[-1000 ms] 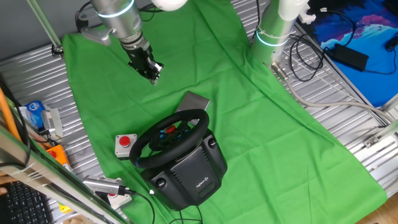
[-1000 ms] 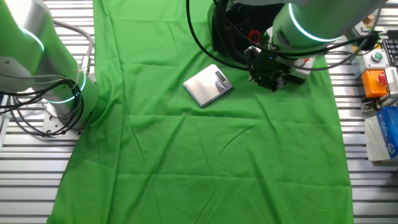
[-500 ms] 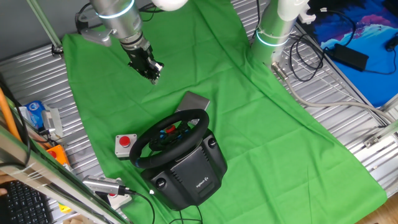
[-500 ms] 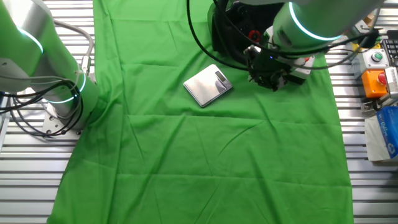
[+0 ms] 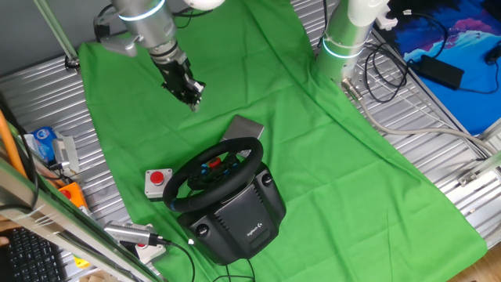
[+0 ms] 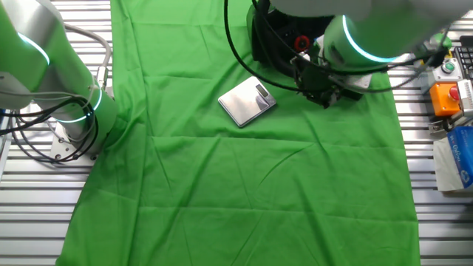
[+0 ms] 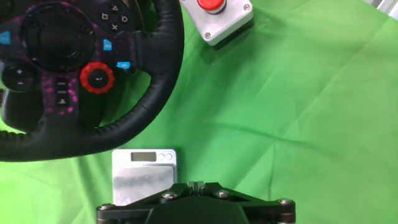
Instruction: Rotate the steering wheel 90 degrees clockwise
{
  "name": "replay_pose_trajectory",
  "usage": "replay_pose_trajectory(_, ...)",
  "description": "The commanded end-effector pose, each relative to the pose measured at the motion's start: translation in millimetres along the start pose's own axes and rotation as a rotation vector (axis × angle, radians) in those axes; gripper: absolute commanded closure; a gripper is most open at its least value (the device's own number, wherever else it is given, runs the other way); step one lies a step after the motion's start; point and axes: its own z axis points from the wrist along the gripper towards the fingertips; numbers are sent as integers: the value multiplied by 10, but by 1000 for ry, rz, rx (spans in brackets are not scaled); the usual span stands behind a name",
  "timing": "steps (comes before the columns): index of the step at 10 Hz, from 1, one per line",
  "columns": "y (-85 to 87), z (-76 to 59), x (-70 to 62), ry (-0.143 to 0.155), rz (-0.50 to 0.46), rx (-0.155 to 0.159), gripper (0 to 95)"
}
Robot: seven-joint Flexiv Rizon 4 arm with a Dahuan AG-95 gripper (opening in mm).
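The steering wheel [image 5: 254, 160] is a black padded rim on a bulky black base [image 5: 239, 215], standing near the front of the green cloth. The hand view shows its rim [image 7: 158, 74] at upper left, with a red dial and blue buttons on the hub [image 7: 56, 43]. My gripper [image 5: 190, 95] hangs above the cloth behind and to the left of the wheel, well apart from it. Its black fingertips [image 7: 196, 185] are pressed together with nothing between them. The other fixed view has the gripper [image 6: 321, 92] just in front of the wheel [image 6: 277, 44].
A silver scale [image 5: 244, 128] lies flat on the cloth just behind the wheel, left of my gripper's fingertips in the hand view [image 7: 144, 177]. A small grey box with a red push button [image 5: 159, 180] sits left of the wheel. A second arm's base [image 5: 344, 39] stands at the back right.
My gripper has shifted slightly left and toward the wheel, still shut. The wheel, scale and button box have not moved.
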Motion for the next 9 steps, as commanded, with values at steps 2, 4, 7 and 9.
replay_pose_trajectory(2,219,89,-131,-25,66,-10,950)
replay_pose_trajectory(4,375,123,-200,-31,96,-10,950)
replay_pose_trajectory(7,581,231,-277,-62,123,-45,950)
replay_pose_trajectory(9,654,317,-347,-82,131,-58,950)
